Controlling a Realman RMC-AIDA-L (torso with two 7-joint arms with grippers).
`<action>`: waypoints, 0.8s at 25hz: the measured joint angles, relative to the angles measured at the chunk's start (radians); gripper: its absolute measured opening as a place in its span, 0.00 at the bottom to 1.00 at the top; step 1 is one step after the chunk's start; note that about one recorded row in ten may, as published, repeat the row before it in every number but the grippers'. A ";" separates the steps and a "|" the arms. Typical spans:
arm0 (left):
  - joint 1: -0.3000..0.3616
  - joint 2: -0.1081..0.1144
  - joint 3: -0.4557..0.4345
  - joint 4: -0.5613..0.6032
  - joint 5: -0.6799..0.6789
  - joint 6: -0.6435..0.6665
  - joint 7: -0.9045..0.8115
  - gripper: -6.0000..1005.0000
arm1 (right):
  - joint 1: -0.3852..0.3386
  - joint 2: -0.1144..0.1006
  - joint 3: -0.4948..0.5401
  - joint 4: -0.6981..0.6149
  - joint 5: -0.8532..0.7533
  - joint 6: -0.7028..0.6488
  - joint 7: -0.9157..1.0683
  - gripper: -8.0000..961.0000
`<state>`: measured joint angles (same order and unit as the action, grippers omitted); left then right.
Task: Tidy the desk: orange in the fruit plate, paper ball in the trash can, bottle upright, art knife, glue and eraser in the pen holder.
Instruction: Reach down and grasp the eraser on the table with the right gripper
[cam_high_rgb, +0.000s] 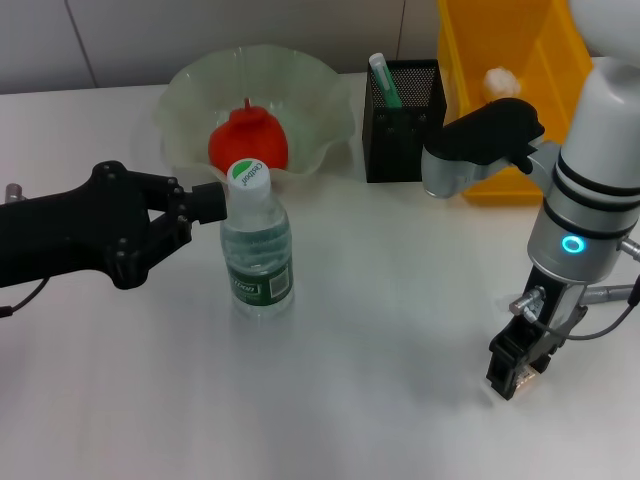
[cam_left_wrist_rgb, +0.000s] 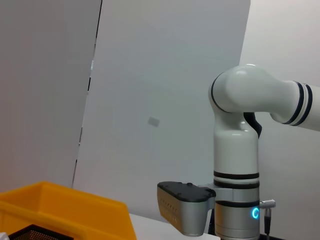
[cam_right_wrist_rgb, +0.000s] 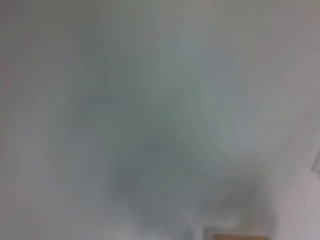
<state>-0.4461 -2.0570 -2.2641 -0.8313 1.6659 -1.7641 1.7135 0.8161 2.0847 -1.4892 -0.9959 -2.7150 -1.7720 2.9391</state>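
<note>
— The orange sits in the fruit plate, far side of the table. The paper ball lies inside the yellow trash can.

— And the pen holder?

— Between plate and bin, with a green-and-white stick poking out (glue, maybe; I can't swear to it).

— The bottle?

— Upright on the table, in front of the plate. The left claw reaches in sideways, its tip right at the neck below the cap; it is shut.

— The right claw?

— Down at the tabletop, near edge, pointing straight down. Something tan shows between its fingers, likely the eraser, seemingly gripped.
</note>
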 joint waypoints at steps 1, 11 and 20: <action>0.001 0.000 0.000 0.000 0.000 0.000 0.000 0.01 | 0.000 0.000 0.000 0.001 0.000 0.000 0.000 0.54; 0.006 -0.001 0.000 0.000 -0.002 0.000 0.000 0.01 | 0.000 0.000 -0.002 0.003 0.000 0.003 0.000 0.54; 0.008 -0.002 0.000 0.000 -0.004 0.000 0.000 0.01 | 0.001 0.000 -0.004 0.009 -0.008 0.008 0.002 0.54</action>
<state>-0.4384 -2.0586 -2.2641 -0.8314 1.6617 -1.7640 1.7134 0.8170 2.0847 -1.4932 -0.9873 -2.7234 -1.7640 2.9407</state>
